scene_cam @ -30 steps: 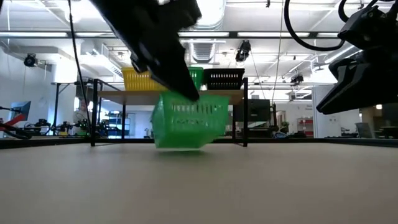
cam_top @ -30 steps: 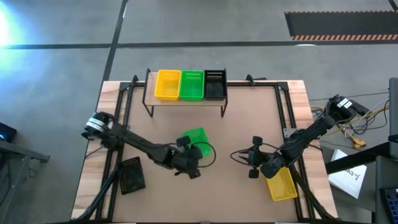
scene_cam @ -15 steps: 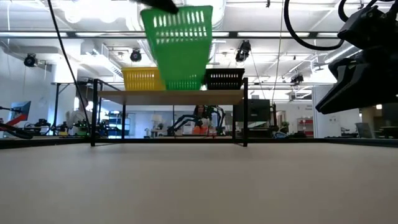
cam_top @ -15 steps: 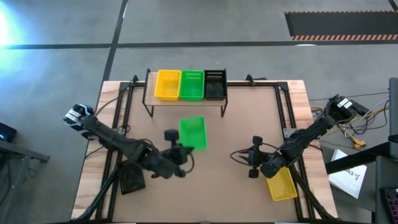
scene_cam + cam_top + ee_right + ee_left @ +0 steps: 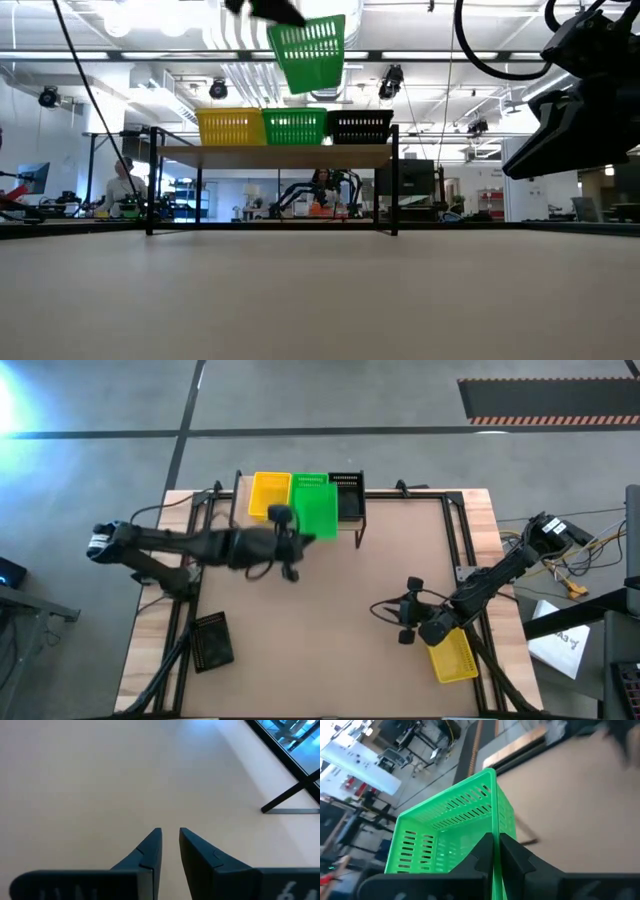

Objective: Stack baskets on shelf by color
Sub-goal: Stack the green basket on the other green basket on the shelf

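The left arm's tool (image 5: 297, 538) is clamped on one wall of a green mesh basket (image 5: 316, 512), carrying it in the air just above the shelf (image 5: 272, 153); in the left wrist view the two dark fingers (image 5: 482, 851) pinch the basket's rim between them. In the low view the carried basket (image 5: 311, 52) hangs tilted, clear of the row beneath it and apart from it.

On the shelf's light plank stand three baskets side by side, touching: a yellow basket (image 5: 230, 127) at the left end, a second green basket (image 5: 295, 127) in the middle, and a black basket (image 5: 361, 127) at the right end. Seen from above, the carried basket covers most of the middle one.

Well away from the shelf, at the bench's (image 5: 330, 610) near-left corner, a second black basket (image 5: 212, 641) lies on the bench. Toward the near-right corner, a second yellow basket (image 5: 452, 657) sits at the bench edge, partly under the right arm.

The right arm's tool (image 5: 404, 617) hovers over bare bench on the near-right side, far from the shelf, its fingers (image 5: 149, 851) slightly parted and gripping nothing.

A person (image 5: 120, 184) shows in the room beyond the shelf.
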Available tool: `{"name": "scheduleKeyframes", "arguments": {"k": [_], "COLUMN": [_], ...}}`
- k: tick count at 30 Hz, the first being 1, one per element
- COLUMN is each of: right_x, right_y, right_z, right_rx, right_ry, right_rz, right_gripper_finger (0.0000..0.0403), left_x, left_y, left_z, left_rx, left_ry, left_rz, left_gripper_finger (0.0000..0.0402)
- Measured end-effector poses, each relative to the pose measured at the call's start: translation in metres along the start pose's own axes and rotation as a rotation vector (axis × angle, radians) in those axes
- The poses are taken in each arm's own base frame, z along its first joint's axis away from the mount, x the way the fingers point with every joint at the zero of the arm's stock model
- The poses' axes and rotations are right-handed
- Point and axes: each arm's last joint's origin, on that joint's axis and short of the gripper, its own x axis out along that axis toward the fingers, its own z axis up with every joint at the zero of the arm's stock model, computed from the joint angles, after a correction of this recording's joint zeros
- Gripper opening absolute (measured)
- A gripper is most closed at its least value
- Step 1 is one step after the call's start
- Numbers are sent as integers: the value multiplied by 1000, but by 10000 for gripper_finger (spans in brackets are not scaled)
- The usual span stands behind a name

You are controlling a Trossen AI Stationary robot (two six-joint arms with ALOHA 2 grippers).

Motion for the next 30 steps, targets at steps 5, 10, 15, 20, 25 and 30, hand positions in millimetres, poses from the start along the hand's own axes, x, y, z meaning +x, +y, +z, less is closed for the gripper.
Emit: {"name": "scheduleKeyframes", "arguments": {"k": [5, 10, 15, 20, 25, 30], "right_x": [0, 0, 0, 0, 0, 0], "right_y": [-1, -1, 0, 0, 0, 0], "right_z": [0, 0, 1, 1, 2, 2], "right_rx": [3, 5, 13, 14, 7, 4], "right_ry": [1, 1, -6, -9, -11, -11], "right_rz": [-3, -3, 0, 2, 2, 2], "right_gripper_finger": [59, 57, 57, 57, 57, 57], "left_x": [19, 31, 36, 37, 38, 39], "left_y": [38, 56, 62, 63, 64, 67], "left_z": [-24, -46, -54, -55, -62, -66], "left_rx": [80, 55, 39, 38, 37, 25], "left_ry": [92, 76, 65, 74, 115, 140], "left_rz": [89, -2, -40, -39, -20, 3], "left_gripper_finger": [1, 0, 0, 0, 0, 6]}}
